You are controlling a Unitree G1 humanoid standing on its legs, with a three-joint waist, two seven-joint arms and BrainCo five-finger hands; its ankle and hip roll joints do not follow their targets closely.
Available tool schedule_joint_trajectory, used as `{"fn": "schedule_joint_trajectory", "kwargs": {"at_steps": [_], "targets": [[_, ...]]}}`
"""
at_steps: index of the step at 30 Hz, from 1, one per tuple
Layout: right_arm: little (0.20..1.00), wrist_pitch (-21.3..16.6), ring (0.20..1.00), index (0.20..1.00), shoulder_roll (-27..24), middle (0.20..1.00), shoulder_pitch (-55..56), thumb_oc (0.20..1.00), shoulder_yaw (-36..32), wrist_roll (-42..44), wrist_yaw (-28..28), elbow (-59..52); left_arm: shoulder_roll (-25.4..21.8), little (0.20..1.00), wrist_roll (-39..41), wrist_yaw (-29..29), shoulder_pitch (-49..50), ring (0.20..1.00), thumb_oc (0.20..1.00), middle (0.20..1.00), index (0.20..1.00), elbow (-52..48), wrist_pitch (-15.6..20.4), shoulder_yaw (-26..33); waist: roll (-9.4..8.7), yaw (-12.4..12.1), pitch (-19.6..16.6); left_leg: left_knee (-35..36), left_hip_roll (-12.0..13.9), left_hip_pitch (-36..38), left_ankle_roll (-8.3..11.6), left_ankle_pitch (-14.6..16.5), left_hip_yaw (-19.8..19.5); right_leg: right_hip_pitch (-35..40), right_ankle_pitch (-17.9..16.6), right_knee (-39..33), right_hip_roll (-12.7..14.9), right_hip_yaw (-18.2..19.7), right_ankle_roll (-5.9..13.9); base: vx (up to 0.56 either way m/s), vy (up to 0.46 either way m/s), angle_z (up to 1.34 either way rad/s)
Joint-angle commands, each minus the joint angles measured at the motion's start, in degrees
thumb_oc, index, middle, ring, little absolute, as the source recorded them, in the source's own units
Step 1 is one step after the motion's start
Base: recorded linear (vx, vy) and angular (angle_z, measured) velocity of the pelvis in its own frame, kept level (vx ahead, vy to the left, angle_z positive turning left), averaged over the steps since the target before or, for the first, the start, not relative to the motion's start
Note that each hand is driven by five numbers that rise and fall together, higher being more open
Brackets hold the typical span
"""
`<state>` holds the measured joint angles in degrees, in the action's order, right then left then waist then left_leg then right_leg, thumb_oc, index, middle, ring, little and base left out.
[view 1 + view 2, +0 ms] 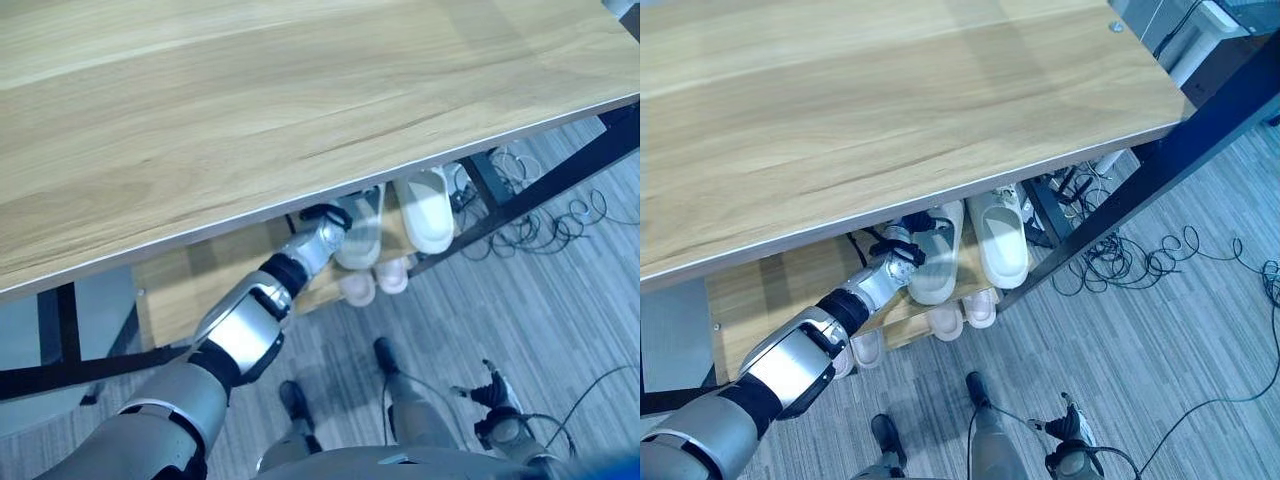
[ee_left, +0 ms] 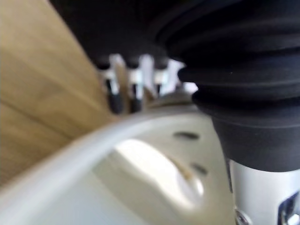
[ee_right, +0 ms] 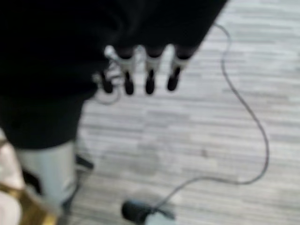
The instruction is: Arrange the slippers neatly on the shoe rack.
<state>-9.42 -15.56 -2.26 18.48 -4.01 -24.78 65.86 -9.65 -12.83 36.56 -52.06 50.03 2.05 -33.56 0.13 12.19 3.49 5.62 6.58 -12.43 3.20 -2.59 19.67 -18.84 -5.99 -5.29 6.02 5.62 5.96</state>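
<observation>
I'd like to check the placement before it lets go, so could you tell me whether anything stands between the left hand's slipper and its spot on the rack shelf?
Nothing visible does: the left hand is at the cream foam slipper, which already lies on the wooden rack shelf beside its mate.

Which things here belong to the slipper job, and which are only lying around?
Belongs to the job:
- pale cream foam slipper under the left hand
- second cream slipper beside it
- light wooden shoe rack shelf
- pinkish slippers on the lower shelf

Just around:
- large wooden tabletop
- black cables on the grey floor
- right hand, idle
</observation>
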Motion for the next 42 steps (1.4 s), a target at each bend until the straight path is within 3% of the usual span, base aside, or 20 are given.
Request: {"fn": "schedule_joint_trajectory", "kwargs": {"at_steps": [1,11,16,25,31,42], "targets": [[1.0,1.1,1.0,1.0,-1.6,1.0,-0.2,1.0,-1.0,1.6,0.4,1.3,-1.3,1.0,3.8,0.6,-5.0,1.0,1.0,1.0,1.0,-2.8,4.2,5.2,3.76,-1.3,-1.5,-0.6,5.1,-0.3,4.11,-2.4,-7.7,2.0,1.7,0.6,1.6,-4.4,4.53,0.02,0.007,0.09],[1.0,3.3,1.0,1.0,0.6,1.0,-0.2,1.0,-2.2,3.0,1.8,1.8,-5.9,1.0,5.5,-5.4,8.5,1.0,1.0,1.0,1.0,-22.2,6.2,7.1,3.67,-4.0,-1.9,-0.6,4.2,1.1,3.87,-2.3,-9.3,5.1,2.4,0.3,2.0,-6.6,4.43,0.01,0.001,0.12],[1.0,3.5,1.0,1.0,1.0,1.0,-0.1,1.0,-1.9,3.0,2.0,1.7,-5.4,1.0,5.0,-6.7,10.7,1.0,1.0,1.0,1.0,-20.9,6.0,7.1,3.76,-4.4,-2.0,-0.6,4.0,0.9,3.78,-2.2,-9.5,5.2,2.4,0.3,2.1,-6.8,4.47,-0.01,-0.001,0.08],[1.0,3.6,1.0,1.0,1.3,1.0,0.4,1.0,-3.3,3.4,2.2,2.6,-8.6,1.0,3.3,-10.5,19.7,1.0,1.0,1.0,1.0,-24.8,7.4,7.7,3.97,-5.5,-2.3,-0.6,4.0,2.2,3.62,-2.1,-9.5,6.8,2.9,0.3,2.0,-7.0,4.2,0.0,-0.002,0.0],[1.0,4.2,1.0,1.0,1.7,1.0,0.7,1.0,-3.6,3.5,2.4,2.5,-7.6,1.0,8.3,-17.1,28.8,1.0,1.0,1.0,1.0,-29.4,8.6,6.5,4.09,-6.2,-2.5,-0.6,3.9,3.2,3.37,-1.8,-9.5,7.8,3.2,0.3,2.0,-7.4,4.11,0.01,-0.008,0.06],[1.0,4.4,1.0,1.0,2.2,1.0,0.3,1.0,-2.8,3.6,2.3,2.1,-6.9,1.0,14.5,-21.6,33.7,1.0,1.0,1.0,1.0,-32.7,9.9,3.2,4.14,-6.5,-2.5,-0.6,3.8,3.6,3.07,-1.7,-9.7,8.5,3.4,0.3,1.9,-7.6,3.92,0.0,-0.001,0.0]]}}
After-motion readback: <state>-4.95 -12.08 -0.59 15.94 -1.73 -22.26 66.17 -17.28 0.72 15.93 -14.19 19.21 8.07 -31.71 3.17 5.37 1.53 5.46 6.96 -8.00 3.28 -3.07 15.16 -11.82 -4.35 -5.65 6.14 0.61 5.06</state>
